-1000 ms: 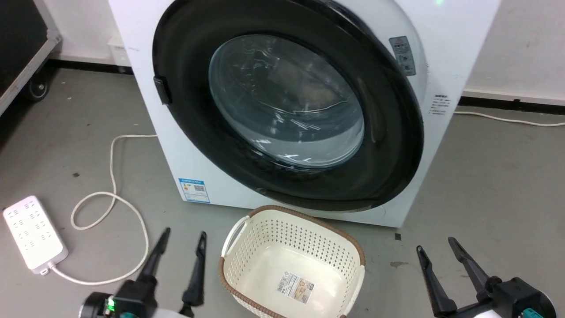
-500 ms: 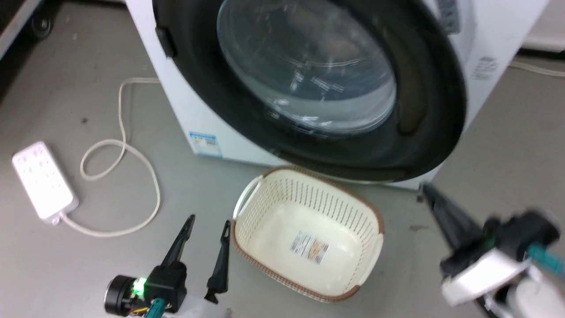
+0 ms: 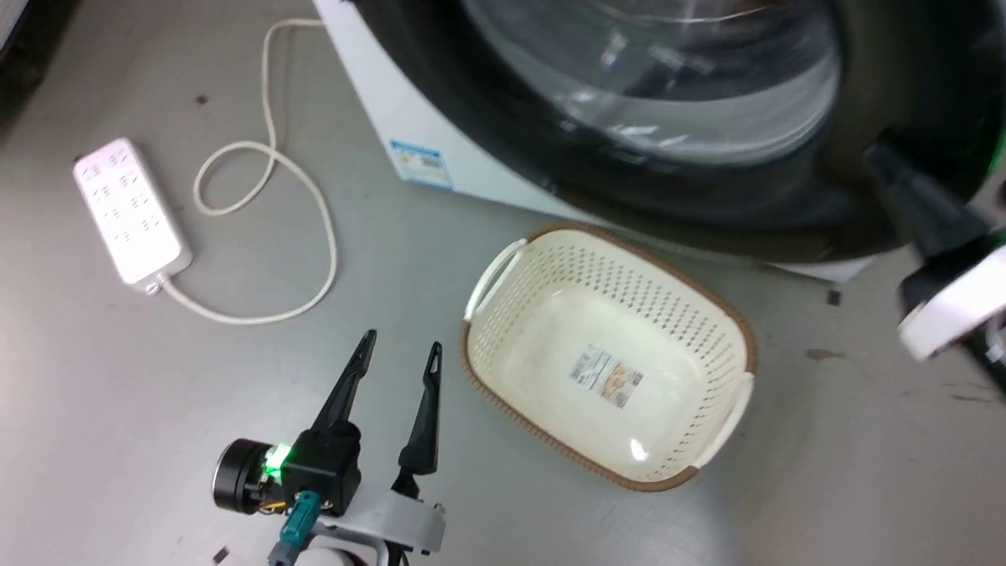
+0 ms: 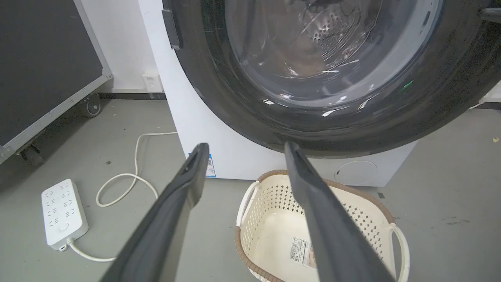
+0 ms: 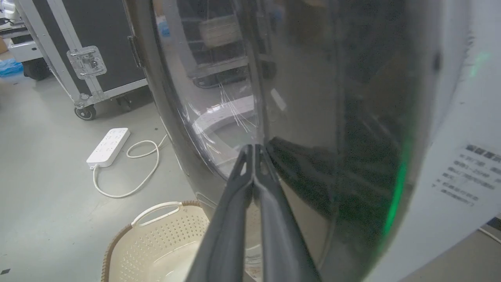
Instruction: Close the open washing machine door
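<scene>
The washing machine door is a wide black ring around a bulging clear glass bowl, set in the white machine. My right gripper is shut, its dark fingers held together, with the tips at the door's lower right rim. In the right wrist view the shut fingertips lie close against the glossy door face; whether they touch it is not clear. My left gripper stands open low over the floor, empty, its fingertips pointing toward the door.
A cream perforated basket with a brown rim sits empty on the grey floor just below the door. A white power strip and its looped cable lie to the left. A black wheeled case stands far left.
The head camera has tilted down and closer. My right gripper has moved from the lower right to the door's lower right rim and has shut. The left gripper stays open.
</scene>
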Robot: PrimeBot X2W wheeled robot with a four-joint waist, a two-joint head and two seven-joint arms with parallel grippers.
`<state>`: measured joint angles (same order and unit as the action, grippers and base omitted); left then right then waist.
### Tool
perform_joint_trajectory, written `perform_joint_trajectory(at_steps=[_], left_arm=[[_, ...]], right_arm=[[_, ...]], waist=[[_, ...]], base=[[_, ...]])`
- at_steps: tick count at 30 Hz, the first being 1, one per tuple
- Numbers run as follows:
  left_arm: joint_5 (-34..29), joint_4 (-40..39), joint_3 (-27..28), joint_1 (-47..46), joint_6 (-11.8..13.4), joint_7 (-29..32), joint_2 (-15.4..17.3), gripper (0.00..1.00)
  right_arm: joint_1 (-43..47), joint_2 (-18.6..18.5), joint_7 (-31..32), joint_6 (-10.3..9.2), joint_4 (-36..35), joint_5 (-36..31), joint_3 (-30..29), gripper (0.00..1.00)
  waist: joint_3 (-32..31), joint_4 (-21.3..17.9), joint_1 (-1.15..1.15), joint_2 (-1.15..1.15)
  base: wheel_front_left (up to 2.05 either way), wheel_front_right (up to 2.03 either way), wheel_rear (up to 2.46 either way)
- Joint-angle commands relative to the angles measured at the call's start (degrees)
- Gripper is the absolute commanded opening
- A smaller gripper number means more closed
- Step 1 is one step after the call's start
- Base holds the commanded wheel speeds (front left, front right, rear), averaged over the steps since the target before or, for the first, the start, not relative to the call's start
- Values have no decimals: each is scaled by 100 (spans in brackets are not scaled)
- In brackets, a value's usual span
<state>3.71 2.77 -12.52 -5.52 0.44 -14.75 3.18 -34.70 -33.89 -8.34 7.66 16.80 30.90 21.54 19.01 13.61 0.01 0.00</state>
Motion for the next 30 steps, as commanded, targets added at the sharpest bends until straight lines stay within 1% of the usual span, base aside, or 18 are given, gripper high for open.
perform_joint_trajectory(at_steps=[1, 5, 7, 11, 15, 20, 25, 26, 27, 28, 29, 30], left_arm=[[30, -20, -29, -83, 37, -25, -11, 100], [69, -57, -93, -153, 103, -25, -22, 100], [71, -64, -115, -164, 136, -25, -24, 100], [61, -62, -150, -195, 172, -25, -27, 100], [78, -61, -179, -215, 215, -25, -29, 100], [115, -41, -228, -243, 248, -25, -29, 100], [122, 35, -158, -212, 219, -25, -30, 100], [120, 43, -144, -193, 212, -25, -30, 100], [119, 49, -134, -167, 210, -25, -30, 100], [116, 67, -112, -144, 194, -25, -30, 100], [118, 86, -82, -122, 167, -25, -30, 100], [116, 103, -52, -97, 143, -25, -30, 100]], right_arm=[[-197, -115, 7, -17, 130, 96, -57, 0], [-668, -237, 86, -17, 603, 331, -118, 0], [-899, -142, 194, -17, 931, 601, -273, 0], [-1367, -84, 285, -17, 1415, 680, -335, 0], [-1646, 15, 226, -17, 1879, 753, -439, 0], [-1758, 142, 10, -17, 2225, 797, -387, 0], [-1560, 223, -205, -17, 2375, 828, -157, 0], [-1483, 227, -263, -17, 2379, 833, -120, 2], [-1390, 234, -342, -17, 2376, 828, -102, 42], [-1276, 240, -425, -17, 2346, 796, -79, 97], [-1143, 256, -490, -17, 2302, 767, -65, 100], [-989, 286, -538, -17, 2248, 753, -62, 100]], waist=[[105, 114, -1, 0], [221, 184, -1, 0], [257, 192, -1, 0], [304, 204, -1, 0], [289, 190, -1, 0], [219, 150, -1, 0], [-30, 69, -1, 0], [-106, 47, -1, 0], [-199, 20, -1, 0], [-296, -11, -1, 0], [-391, -43, -1, 0], [-493, -79, -1, 0]], base=[[0, 0, 0], [0, 0, 0], [0, 0, 0], [0, 0, 0], [0, 0, 0], [0, 0, 0], [0, 0, 0], [0, 0, 0], [0, 0, 0], [0, 0, 0], [0, 0, 0], [0, 0, 0]])
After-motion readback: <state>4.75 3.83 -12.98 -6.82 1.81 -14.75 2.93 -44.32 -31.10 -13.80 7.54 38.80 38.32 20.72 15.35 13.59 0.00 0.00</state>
